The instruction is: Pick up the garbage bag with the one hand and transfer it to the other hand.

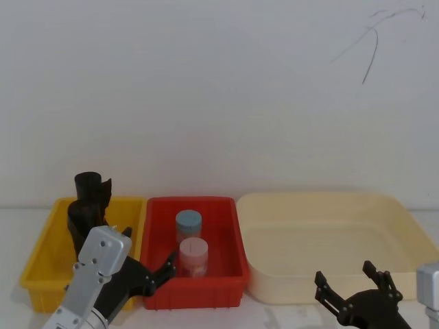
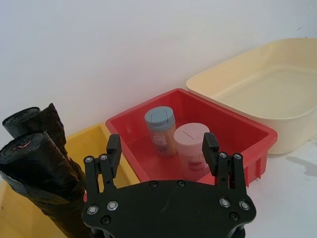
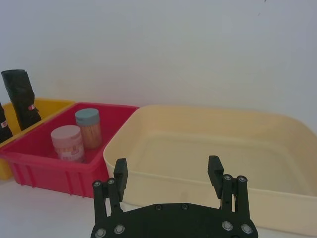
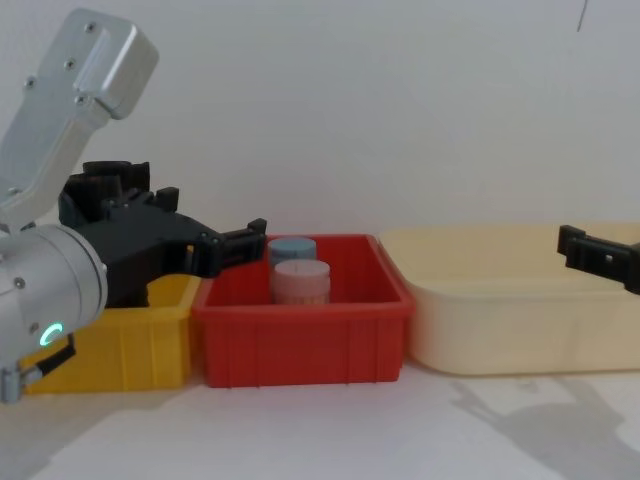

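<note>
Head view layout: yellow bin point(image 1: 40, 273) on the robot's left, red bin point(image 1: 193, 288) in the middle, cream bin point(image 1: 278, 282) on the right, set side by side against a white wall.
Garbage bag location: garbage bag point(image 1: 93, 192) stands upright in the yellow bin, near the bin's middle, its top rising above the rim.
Garbage bag appearance: long black cylinder of rolled plastic with a wrinkled surface and a crumpled, open top end; the right wrist view shows a small red-and-white label point(image 3: 32, 107) on its side.
Neighbouring roll: second black roll point(image 2: 35, 163) stands just beside it in the same bin; a reddish mark shows on its top end.
Red bin contents: blue-lidded jar point(image 1: 188, 223) behind, pink-lidded jar point(image 1: 193, 255) in front, both upright and close together.
Left gripper: left gripper point(image 2: 161, 148) is at the front of the yellow and red bins, one fingertip over the red bin's front left corner. Jaws spread wide, holding nothing; the bag lies off to one side of them. A green light shows on its silver wrist in the chest view.
Right gripper: right gripper point(image 3: 167, 171) is low in front of the cream bin. Jaws spread wide, holding nothing.
</note>
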